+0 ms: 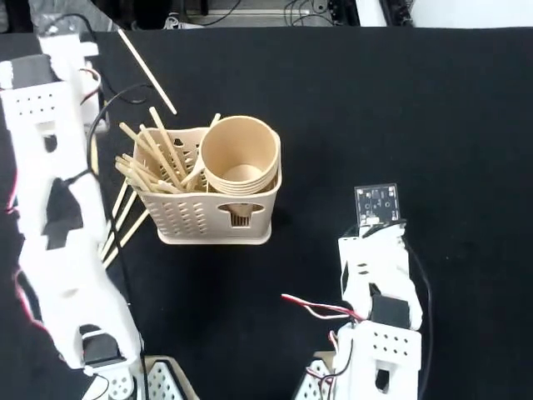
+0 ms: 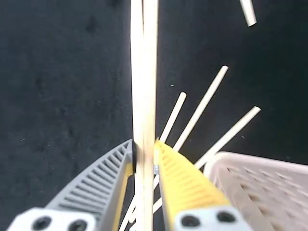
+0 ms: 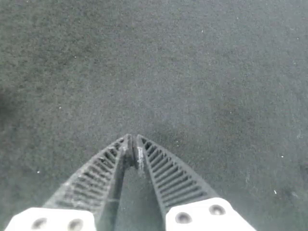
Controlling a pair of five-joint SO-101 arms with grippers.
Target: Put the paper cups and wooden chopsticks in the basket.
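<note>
Looking through the left wrist camera, I see the left gripper [image 2: 144, 147] with its jaws clenched on pale wooden chopsticks [image 2: 144, 72], just beside the beige perforated plastic basket [image 1: 212, 223]. Stacked tan paper cups [image 1: 240, 154] and a bundle of chopsticks [image 1: 154, 154] stand inside that basket. The right gripper [image 3: 132, 144] has its jaws pressed together, holding nothing, over the black worktop [image 3: 216, 72].

Paper cups [image 1: 240, 158] in basket [image 1: 208, 223], chopsticks [image 1: 154, 154] left of them inside
</note>
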